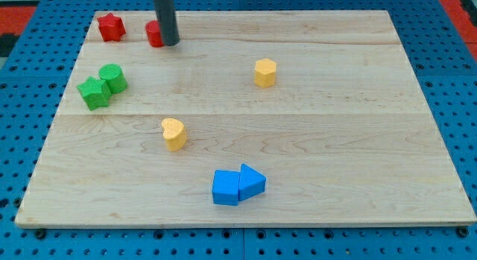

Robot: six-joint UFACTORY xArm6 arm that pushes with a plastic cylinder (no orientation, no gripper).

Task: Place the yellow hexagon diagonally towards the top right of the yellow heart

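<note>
My tip [170, 44] is moving at the far left of the wooden board [358, 163], touching or nearly touching a red block [154, 33], which it is partly hiding, but I can tell that this block is a cylinder. A red star [110, 27] is lying a little more to the left, apart from it. There is no claw on this arm, only the straight rod, so nothing is being grasped or released; it can only push.

The yellow hexagon [264, 72] is sitting in the far middle of the board, well apart from my tip and to its right. The yellow heart [174, 133] is lying nearer and more to the left. So the hexagon is already standing up and to the right of the heart, on a diagonal line, with open wood between them. I am judging that the task is almost satisfied or needs only a small correction, and this may be why the rod is moving well clear of both yellow blocks.

Two green blocks [102, 86], touching each other, are resting at the left edge. A blue cube [226, 188] and a blue triangular block [252, 182] are touching at the near middle, away from any likely path.
</note>
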